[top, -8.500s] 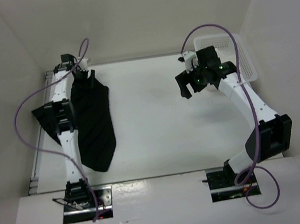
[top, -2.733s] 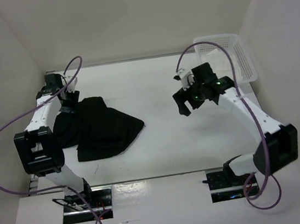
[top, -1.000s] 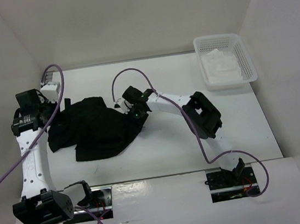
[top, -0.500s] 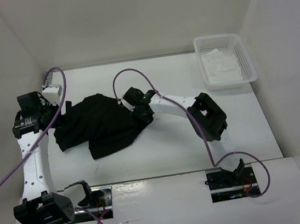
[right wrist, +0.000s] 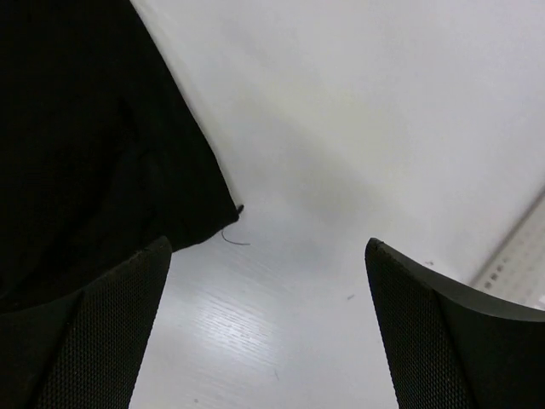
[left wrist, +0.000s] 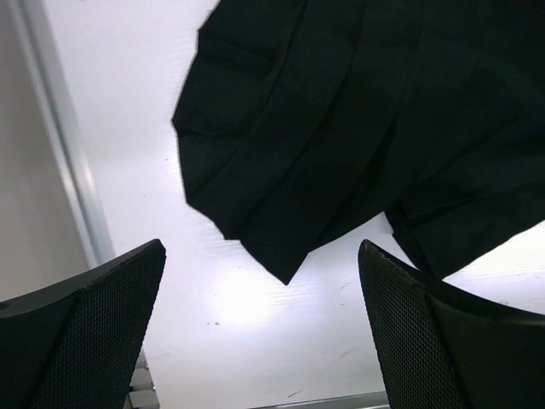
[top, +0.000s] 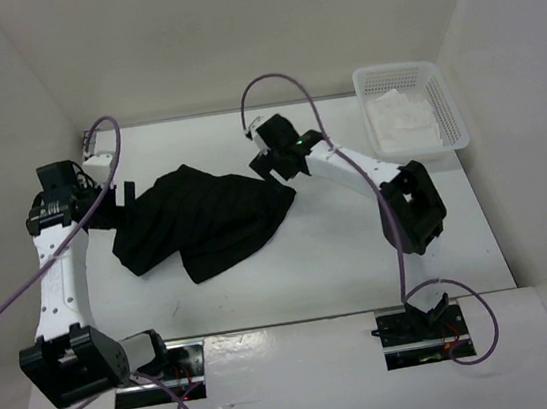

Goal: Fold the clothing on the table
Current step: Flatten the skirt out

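— Since half a second ago the right gripper [top: 270,160] has come off the skirt [top: 205,223] and pulled back toward the far wall. The skirt has slid to the right as well. How does it all lie now?

— From the left: the left gripper [top: 119,195] hangs at the skirt's left end, jaws wide apart and holding nothing. Its own camera shows the pleated edge [left wrist: 341,111] just ahead of the fingers [left wrist: 94,341], with bare table [left wrist: 128,102] below and to the left of it.

— And the skirt itself?

— It is bunched, not flat, and sits left of the table's middle. Its long axis runs left to right, and a loose flap points toward the near edge.

— The right side?

— The right gripper is also wide open and empty. It sits just behind the skirt's right corner. In its wrist view that corner [right wrist: 85,128] lies ahead of the gap between the fingers, nearer the left one.

— So which arm goes next?

— Each one is near its own end, I'd say, so neither has far to reach. The skirt probably needs spreading along that axis before any fold. The basket [top: 448,111] with the white cloth [top: 399,122] stands well apart at the far right.
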You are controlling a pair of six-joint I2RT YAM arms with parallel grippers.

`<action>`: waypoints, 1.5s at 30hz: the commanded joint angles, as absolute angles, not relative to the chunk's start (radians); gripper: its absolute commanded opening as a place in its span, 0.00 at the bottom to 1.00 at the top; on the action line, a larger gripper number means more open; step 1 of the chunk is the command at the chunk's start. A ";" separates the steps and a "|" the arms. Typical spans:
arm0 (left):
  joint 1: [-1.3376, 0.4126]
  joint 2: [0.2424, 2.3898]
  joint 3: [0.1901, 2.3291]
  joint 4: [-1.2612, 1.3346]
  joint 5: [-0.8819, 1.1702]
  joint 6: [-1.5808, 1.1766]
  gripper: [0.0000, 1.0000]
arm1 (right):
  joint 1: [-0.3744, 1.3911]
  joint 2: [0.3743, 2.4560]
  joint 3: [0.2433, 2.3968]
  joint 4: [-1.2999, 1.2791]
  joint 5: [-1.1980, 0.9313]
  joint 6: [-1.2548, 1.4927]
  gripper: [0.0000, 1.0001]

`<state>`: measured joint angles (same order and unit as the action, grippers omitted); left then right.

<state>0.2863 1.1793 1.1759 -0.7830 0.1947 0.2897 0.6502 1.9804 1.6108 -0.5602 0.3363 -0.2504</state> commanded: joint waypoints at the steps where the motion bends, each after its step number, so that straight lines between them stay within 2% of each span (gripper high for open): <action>1: 0.272 1.291 1.245 -0.746 0.262 0.290 1.00 | 0.548 1.838 1.703 -0.595 0.019 -0.154 0.99; 3: 0.239 1.351 1.314 -0.746 0.291 0.272 1.00 | 0.470 1.821 1.703 -0.646 -0.158 -0.143 0.99; 5: 0.218 1.455 1.377 -0.736 0.313 0.250 1.00 | 0.442 1.795 1.689 -0.666 -0.218 -0.152 0.99; 16: 0.100 2.058 1.946 -0.751 0.387 0.204 1.00 | 0.442 1.723 1.506 -0.666 -0.248 -0.195 0.98; 18: 0.091 2.149 2.012 -0.782 0.405 0.195 0.96 | 0.442 1.712 1.483 -0.666 -0.249 -0.204 0.98; 20: 0.081 2.190 2.080 -0.793 0.414 0.195 0.95 | 0.442 1.703 1.483 -0.666 -0.249 -0.204 0.98; 27: 0.011 2.229 2.030 -0.793 0.290 0.204 0.95 | 0.433 1.684 1.473 -0.657 -0.279 -0.204 0.98; 30: 0.011 2.255 2.029 -0.804 0.278 0.216 0.92 | 0.433 1.684 1.473 -0.657 -0.288 -0.204 0.96; 34: 0.034 2.324 2.077 -0.842 0.299 0.225 0.83 | 0.433 1.664 1.460 -0.657 -0.288 -0.204 0.96; 39: 0.066 2.367 2.134 -0.854 0.279 0.225 0.83 | 0.433 1.626 1.428 -0.647 -0.288 -0.213 0.96; 45: 0.075 2.457 2.272 -0.945 0.322 0.235 0.74 | 0.433 1.614 1.428 -0.647 -0.298 -0.222 0.95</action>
<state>0.0757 2.4348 2.1956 -0.8913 0.2836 0.2111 0.4381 1.6596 1.4319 -0.6582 -0.2787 -0.2081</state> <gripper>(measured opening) 0.742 0.955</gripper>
